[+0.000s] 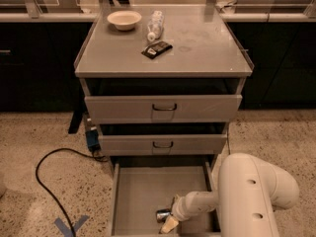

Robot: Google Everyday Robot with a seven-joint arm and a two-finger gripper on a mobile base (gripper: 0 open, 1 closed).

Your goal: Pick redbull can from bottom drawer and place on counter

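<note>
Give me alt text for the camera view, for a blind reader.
A white robot arm reaches into the open bottom drawer of a grey cabinet, its gripper at a silver can near the drawer's front. On the counter above sit a bowl, a plastic bottle and a black packet.

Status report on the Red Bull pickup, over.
Gripper low in bottom drawer, beside redbull can. Can on drawer floor, not lifted. Bowl, bottle, black packet on counter.
</note>
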